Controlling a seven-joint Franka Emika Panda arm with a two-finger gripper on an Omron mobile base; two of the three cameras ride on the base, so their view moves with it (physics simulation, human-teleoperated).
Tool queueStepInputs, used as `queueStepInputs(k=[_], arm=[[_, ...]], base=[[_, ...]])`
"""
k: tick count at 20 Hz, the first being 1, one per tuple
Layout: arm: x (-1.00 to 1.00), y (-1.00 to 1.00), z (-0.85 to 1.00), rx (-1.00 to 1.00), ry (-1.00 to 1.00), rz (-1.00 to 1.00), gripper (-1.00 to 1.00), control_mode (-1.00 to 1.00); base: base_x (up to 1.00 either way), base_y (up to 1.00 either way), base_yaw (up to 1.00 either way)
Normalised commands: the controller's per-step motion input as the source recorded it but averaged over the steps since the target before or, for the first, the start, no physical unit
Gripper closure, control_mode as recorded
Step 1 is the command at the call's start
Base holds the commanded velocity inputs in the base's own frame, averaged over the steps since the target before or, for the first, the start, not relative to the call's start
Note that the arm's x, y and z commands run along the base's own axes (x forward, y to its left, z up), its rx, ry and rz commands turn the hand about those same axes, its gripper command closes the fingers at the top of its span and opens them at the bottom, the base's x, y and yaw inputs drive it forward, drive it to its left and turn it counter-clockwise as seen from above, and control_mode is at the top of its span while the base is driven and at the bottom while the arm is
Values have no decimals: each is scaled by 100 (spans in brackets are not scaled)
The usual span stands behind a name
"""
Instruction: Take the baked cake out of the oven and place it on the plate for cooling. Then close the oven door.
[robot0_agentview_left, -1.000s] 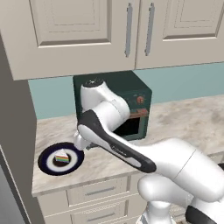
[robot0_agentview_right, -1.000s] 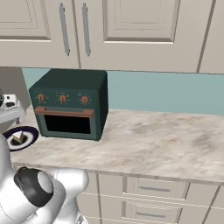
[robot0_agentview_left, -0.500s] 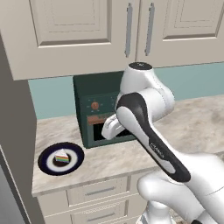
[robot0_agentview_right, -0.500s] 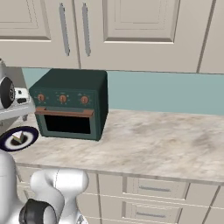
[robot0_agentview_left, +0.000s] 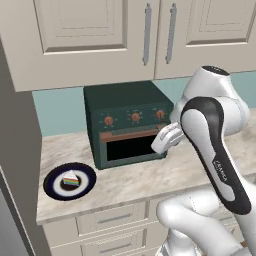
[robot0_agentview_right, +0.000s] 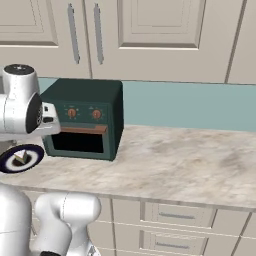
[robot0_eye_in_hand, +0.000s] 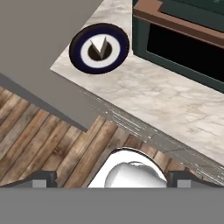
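Cake slice (robot0_agentview_left: 71, 178) on the dark-rimmed plate (robot0_agentview_left: 86, 188)
Toaster oven (robot0_agentview_left: 127, 123) door (robot0_agentview_left: 131, 146) shut, 3 knobs; gripper (robot0_eye_in_hand: 112, 178) wide open, empty.

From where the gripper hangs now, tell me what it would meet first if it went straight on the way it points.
Judging by the hand view, the open gripper points down at the counter's front edge, so it would likely meet that or the wooden floor; depth is unclear.

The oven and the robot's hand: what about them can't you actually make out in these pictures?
- Oven interior: its window is plain black in both base views, too dark to show racks.
- Oven's right front corner: covered by the gripper in the left base view.
- Oven top: cut off by the hand view's upper edge.
- Cake slice on the plate: too small to show details.
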Motion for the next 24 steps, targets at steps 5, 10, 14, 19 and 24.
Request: queueStepInputs(k=[5, 10, 14, 19, 24], arm=[[-6, -5, 0, 0, 0, 0, -100, 100], [0, 0, 0, 0, 0, 0, -100, 100], [0, 0, 0, 0, 0, 0, -100, 100], [0, 0, 0, 0, 0, 0, -100, 100], [0, 0, 0, 0, 0, 0, -100, 100]], base=[[-22, -4, -1], [-97, 0, -3], [-100, 0, 34], [-89, 3, 64], [-26, 18, 67]])
